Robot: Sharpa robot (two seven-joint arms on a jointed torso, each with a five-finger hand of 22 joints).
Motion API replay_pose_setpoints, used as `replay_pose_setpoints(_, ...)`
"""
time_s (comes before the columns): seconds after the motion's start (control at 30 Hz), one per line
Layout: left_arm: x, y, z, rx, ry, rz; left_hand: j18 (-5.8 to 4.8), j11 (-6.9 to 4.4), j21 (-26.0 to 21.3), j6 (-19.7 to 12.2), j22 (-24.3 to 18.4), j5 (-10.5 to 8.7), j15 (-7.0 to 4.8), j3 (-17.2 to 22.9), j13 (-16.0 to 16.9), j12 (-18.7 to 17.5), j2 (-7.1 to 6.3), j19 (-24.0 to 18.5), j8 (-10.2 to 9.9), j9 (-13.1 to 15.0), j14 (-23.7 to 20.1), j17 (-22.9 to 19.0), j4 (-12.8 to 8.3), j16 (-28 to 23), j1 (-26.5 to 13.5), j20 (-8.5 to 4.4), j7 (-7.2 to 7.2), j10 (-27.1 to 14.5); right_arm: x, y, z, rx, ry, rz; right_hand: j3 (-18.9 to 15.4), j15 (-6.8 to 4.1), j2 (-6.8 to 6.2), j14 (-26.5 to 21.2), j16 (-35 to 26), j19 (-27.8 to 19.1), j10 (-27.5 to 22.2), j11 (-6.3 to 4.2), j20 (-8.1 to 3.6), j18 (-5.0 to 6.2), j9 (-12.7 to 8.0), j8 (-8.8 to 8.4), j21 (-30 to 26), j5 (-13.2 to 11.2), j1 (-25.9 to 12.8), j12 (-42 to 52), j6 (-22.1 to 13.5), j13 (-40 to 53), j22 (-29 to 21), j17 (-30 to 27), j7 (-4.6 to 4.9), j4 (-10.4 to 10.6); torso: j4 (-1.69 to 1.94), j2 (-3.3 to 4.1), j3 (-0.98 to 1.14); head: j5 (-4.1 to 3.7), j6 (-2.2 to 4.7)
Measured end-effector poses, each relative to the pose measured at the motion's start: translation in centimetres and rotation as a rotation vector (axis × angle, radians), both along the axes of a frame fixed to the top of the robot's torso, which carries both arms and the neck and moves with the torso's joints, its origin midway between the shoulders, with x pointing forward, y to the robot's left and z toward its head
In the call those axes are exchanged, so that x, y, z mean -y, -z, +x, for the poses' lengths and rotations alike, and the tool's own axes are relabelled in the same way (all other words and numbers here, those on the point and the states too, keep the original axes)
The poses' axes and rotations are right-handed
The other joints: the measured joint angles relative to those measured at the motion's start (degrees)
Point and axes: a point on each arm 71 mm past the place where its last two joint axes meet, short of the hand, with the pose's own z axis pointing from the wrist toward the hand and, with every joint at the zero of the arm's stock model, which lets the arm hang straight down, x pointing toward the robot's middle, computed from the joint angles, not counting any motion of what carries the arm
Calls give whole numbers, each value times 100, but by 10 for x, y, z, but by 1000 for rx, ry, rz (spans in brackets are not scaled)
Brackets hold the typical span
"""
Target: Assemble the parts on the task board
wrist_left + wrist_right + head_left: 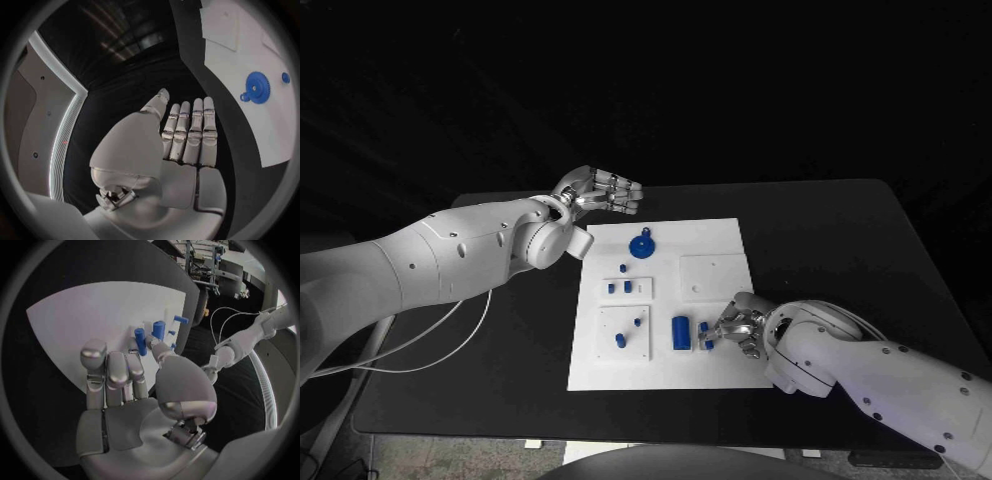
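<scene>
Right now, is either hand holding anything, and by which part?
The left hand holds nothing, fingers straight. The right hand is at a small blue part on the task board; a grip cannot be told.

White rounded arms, silver left hand (600,191), right hand (737,327)

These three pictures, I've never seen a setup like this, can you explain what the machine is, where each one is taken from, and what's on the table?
This is a robot with two white arms ending in silver many-fingered hands, working at a black table. The square picture looks down from its head; the two round ones come from fisheye cameras behind each wrist. On the table lies a white task board carrying small blue parts: a blue gear, a blue cylinder and some smaller pegs. The left hand hovers past the board's far corner, fingers straight and together, holding nothing. The right hand is just above the board's near part, fingertips beside the cylinder; whether it pinches a small piece I cannot tell.
</scene>
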Motion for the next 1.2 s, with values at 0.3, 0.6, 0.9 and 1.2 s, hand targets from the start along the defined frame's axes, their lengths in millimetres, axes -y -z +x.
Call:
replay_pose_setpoints(0.3,0,0,0,-1,0,0,0,0,0,-15,-3,31,20,20,0,0,11,0,0,0,-20,0,20,0,-11,0,-15,0,0,2,2,-2,3,-2,-319,0,-51,0,0,0,1,0,0,0,-34,8,-23,-261,-52,-4,21,-5,-1,0,-21,155,-2,-1,4,2,-8)
replay_pose_setpoints(0.6,0,0,0,-3,1,1,0,0,0,-15,-5,40,0,20,0,0,21,0,0,0,-42,0,20,0,-21,0,-15,0,0,3,2,-3,-1,0,-686,1,16,0,0,0,1,-1,1,1,-91,19,-23,-312,21,-23,21,-16,-1,-1,-21,356,-4,-1,5,2,-15)
replay_pose_setpoints(0.9,0,0,0,-3,1,1,0,0,0,-15,-4,40,0,20,0,0,20,0,0,0,-42,0,20,0,-21,0,-15,0,-2,3,1,-6,-16,6,-636,1,-15,0,0,0,1,-1,1,0,-93,18,-23,-312,49,-23,21,-16,-1,-1,-21,305,-2,-1,4,10,-27)
replay_pose_setpoints(1.2,0,0,0,-4,1,1,0,0,0,-15,-4,40,0,40,0,0,21,0,0,0,-41,0,40,0,-21,0,-15,0,-3,3,0,-7,-24,9,-232,1,66,0,0,-1,0,0,1,0,-96,1,-23,-317,119,-23,19,-4,-2,-2,-19,12,2,-1,2,30,-39)
